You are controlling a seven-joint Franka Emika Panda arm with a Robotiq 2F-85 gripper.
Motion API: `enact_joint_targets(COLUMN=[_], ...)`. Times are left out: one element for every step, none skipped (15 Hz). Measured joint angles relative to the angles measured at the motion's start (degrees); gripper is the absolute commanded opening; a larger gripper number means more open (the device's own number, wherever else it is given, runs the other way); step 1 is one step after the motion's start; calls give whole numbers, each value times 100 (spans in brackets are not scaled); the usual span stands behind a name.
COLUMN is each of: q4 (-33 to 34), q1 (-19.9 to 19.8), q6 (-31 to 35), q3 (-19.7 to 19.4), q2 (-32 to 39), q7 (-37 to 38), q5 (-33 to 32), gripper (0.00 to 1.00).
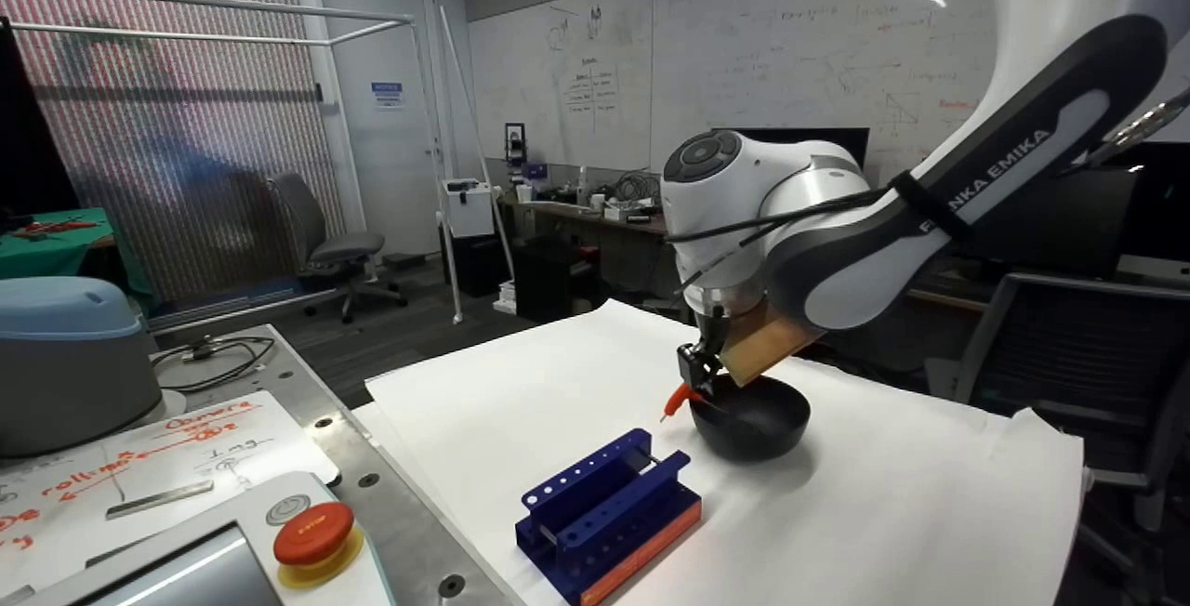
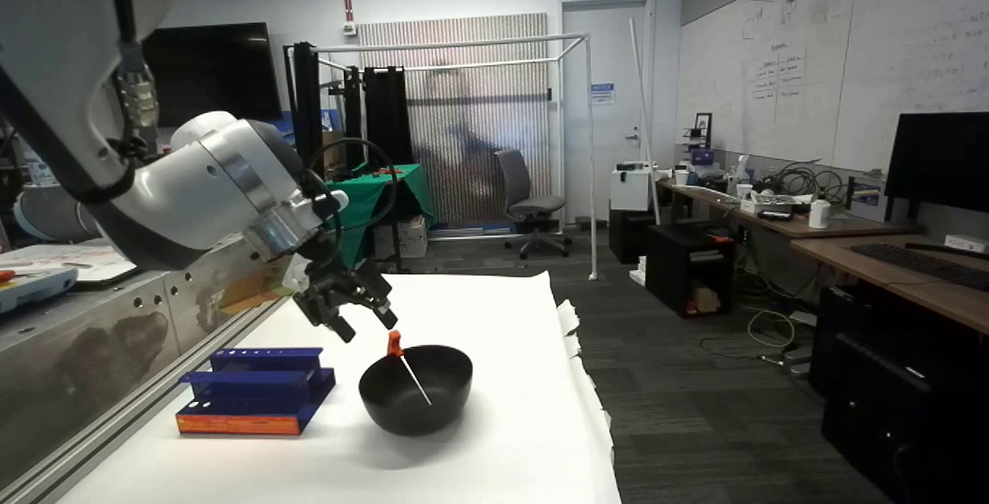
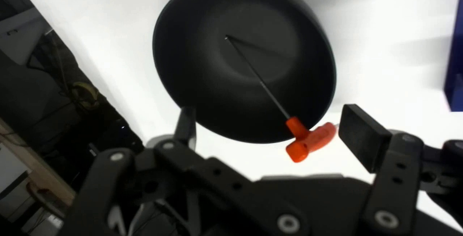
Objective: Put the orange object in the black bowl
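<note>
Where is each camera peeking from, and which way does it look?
In an exterior view: outside, near the red button, facing the whiteboard; robot arm at picture right.
In an exterior view: also outside, facing the grey chair; arm at picture left.
Wrist view: on the arm, looking down into the black bowl; open end effector shows.
Both exterior views share the arm, bowl and blue rack.

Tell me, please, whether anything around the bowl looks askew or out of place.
Yes: the orange tool looks askew. It slants down into the bowl, but its handle juts out past the rim, so it is only partly inside. The jaws stand open, apparently not holding it.
</note>
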Motion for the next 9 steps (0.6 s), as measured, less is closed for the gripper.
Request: enact_joint_targets(q4=[-157, -340, -520, -715, -884, -1045, -1198, -1274, -1287], q1=[-44, -83, -109, -183, -248, -330, -457, -471, -425], q6=[107, 189, 231, 234, 229, 216, 193, 151, 127], q3=[59, 115, 165, 269, 361, 466, 609, 623, 572], q2=[-174, -402, -660, -973, -1270, -1570, -1862, -2042, -2078], q7=[-301, -628, -973, -1373, -1767, -2185, -2590, -2699, -2689], q5=[370, 779, 1217, 1707, 2196, 2694, 3195, 3300, 3288], gripper=[100, 100, 100, 99, 100, 100, 100, 100, 100])
